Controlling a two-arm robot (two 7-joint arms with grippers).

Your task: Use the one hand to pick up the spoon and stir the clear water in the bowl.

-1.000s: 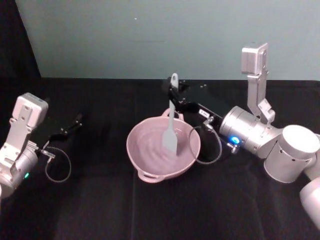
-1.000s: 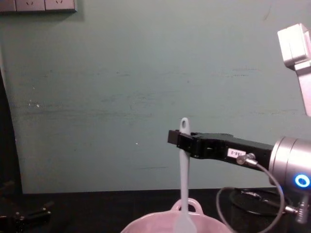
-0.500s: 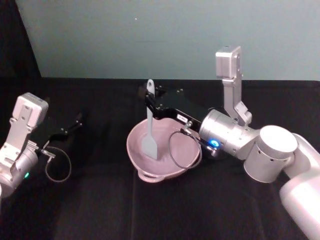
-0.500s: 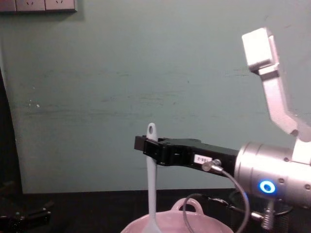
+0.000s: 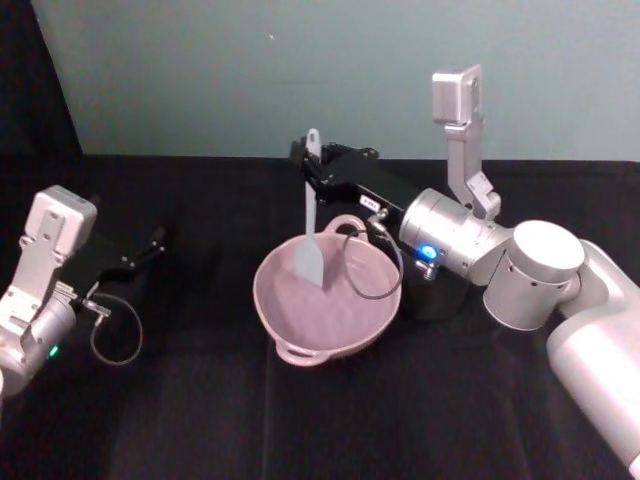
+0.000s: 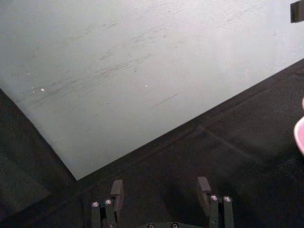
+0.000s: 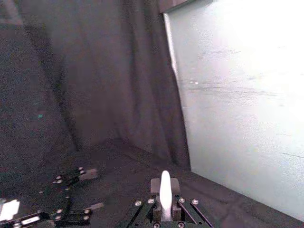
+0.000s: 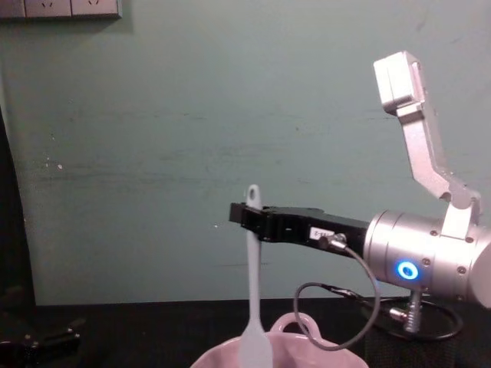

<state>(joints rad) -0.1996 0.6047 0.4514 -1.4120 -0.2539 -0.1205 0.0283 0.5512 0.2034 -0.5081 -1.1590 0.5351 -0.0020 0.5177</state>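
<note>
Far left: left gripper [image 6: 160, 184] parked low over black table [image 5: 200, 400], fingers spread, nothing between. Centre: pink bowl [image 5: 272, 318]; clear water [image 5: 335, 305] barely discernible against glaze. Spoon [image 5: 311, 222] hangs upright, head inside bowl's far side; contact with water unclear. Right gripper [image 5: 311, 172] reaches in level from right, fingers clamped on spoon handle just below hole. Chest view cuts off bowl's lower part.

Long slim white plastic spoon [image 5: 310, 215] hanging upright, flattish head dipping inside the wide pale pink glossy ceramic bowl [image 5: 330, 340], toward its far-left side. Black two-finger right gripper [image 5: 307, 164] pinching the handle just under the hole.
</note>
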